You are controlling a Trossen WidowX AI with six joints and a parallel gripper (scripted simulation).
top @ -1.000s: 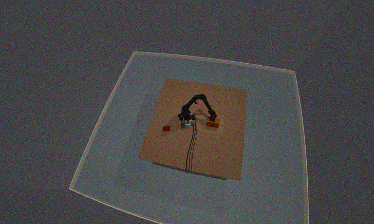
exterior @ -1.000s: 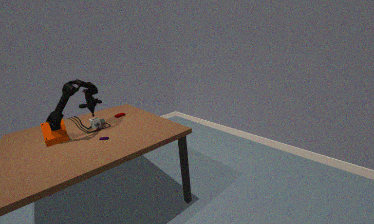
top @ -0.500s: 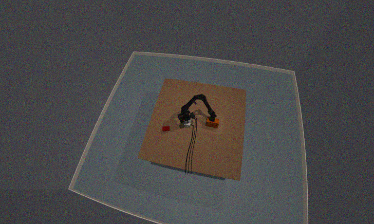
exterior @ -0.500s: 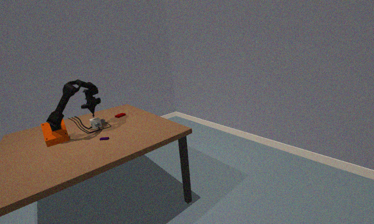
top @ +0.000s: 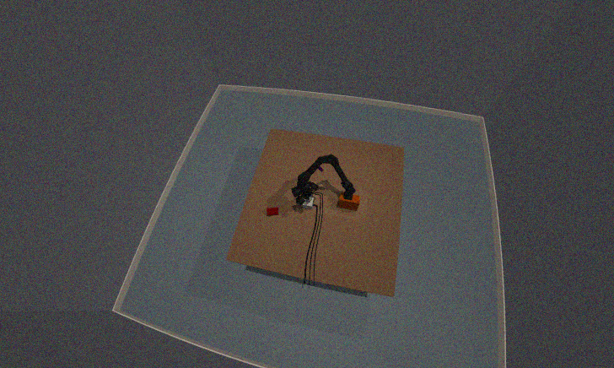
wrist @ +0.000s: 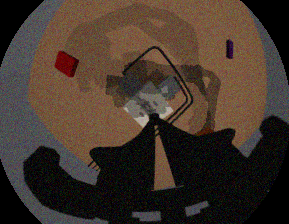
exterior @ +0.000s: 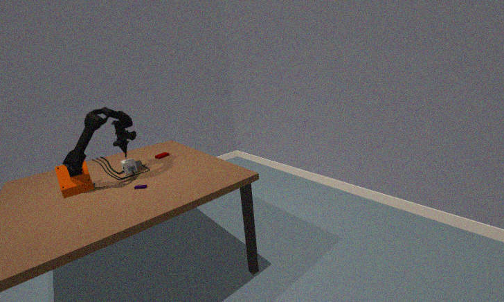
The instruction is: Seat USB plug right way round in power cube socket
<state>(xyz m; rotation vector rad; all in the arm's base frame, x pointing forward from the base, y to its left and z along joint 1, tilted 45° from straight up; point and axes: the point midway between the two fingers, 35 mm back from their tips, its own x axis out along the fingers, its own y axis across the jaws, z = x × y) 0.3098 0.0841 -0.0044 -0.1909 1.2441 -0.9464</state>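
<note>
The power cube [top: 308,202] [exterior: 129,166] [wrist: 141,111] is pale grey-white and stands on the table, with dark marks on its top face. My gripper [exterior: 126,156] [wrist: 155,121] points down with its fingertips just over the top of the cube. The fingertips are almost together, shut on the USB plug, which is very small and mostly hidden by them. The cube sits turned cornerwise in the wrist view. I cannot tell how deep the plug sits, whether it is clear of the socket, or which way round it is.
Black cables [top: 318,224] [exterior: 109,169] [wrist: 182,80] loop round the cube and run across the table [top: 355,256] [exterior: 194,176]. A red block [top: 272,211] [exterior: 162,155] [wrist: 66,64] and a small purple piece [top: 320,168] [exterior: 140,186] [wrist: 229,49] lie apart from it. The orange base [top: 348,205] [exterior: 75,187] stands nearby.
</note>
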